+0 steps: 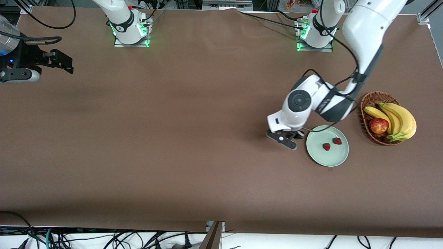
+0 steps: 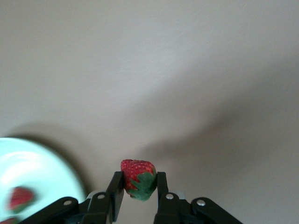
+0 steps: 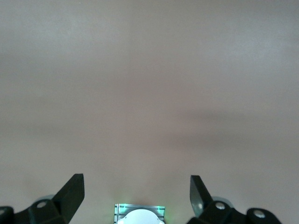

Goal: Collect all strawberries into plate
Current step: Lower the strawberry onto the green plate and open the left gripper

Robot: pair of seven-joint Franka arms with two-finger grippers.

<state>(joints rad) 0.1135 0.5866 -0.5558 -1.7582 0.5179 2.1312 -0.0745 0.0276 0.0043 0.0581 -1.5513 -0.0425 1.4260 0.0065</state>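
Two strawberries (image 1: 326, 147) (image 1: 337, 140) already lie on the plate (image 1: 332, 159). We see the left gripper (image 2: 138, 186), just off the plate's nine o'clock rim, clenched on the third strawberry (image 2: 138, 178); its transfer remains. The right gripper (image 3: 137, 191) waits, fingers spread, holding nothing.

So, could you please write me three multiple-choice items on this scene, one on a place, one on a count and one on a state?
1. Where is the left claw?
A. over the wicker basket
B. low over the bare table beside the plate
C. over the plate's middle

2. How many strawberries lie on the plate?
A. none
B. two
C. four

3. What is the right claw doing?
A. open, waiting, empty
B. shut on a banana
C. shut on an apple

Answers: 1 B, the front view shows it next to the plate's rim; 2 B, two strawberries rest there; 3 A, its fingers stand wide apart with nothing between them.
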